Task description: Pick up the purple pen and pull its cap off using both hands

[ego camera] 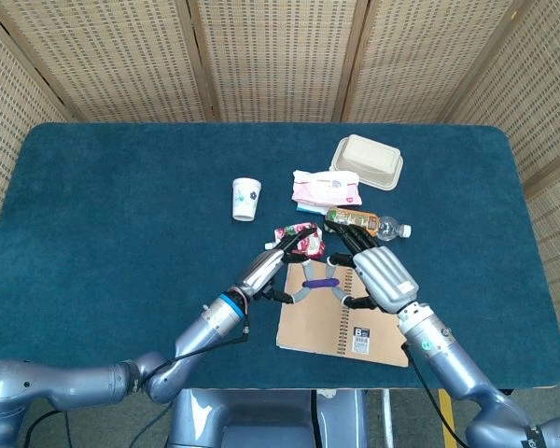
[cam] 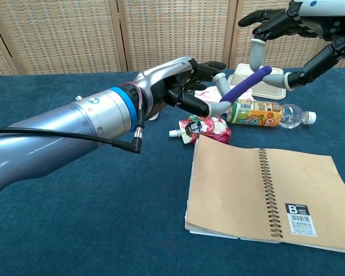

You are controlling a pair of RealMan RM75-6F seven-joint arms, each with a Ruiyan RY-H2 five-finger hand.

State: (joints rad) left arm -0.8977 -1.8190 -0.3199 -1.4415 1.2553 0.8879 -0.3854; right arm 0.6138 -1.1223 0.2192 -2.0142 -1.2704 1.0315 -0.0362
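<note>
there, above the open notebook (cam: 264, 192), the left hand (cam: 181, 86) pinched the lower end of the purple pen (cam: 246, 85), which slanted up to the right. the right hand (cam: 299, 34) seemed to pinch the pen's upper tip, though contact was hard to confirm, other fingers spread.

The left arm reaches forward and the left hand (cam: 181, 86) pinches the pen (cam: 245, 84) by its lower end between fingertips. The right hand (cam: 293, 26) hangs above, palm down, its thumb and index fingertips at the pen's upper end.
</note>
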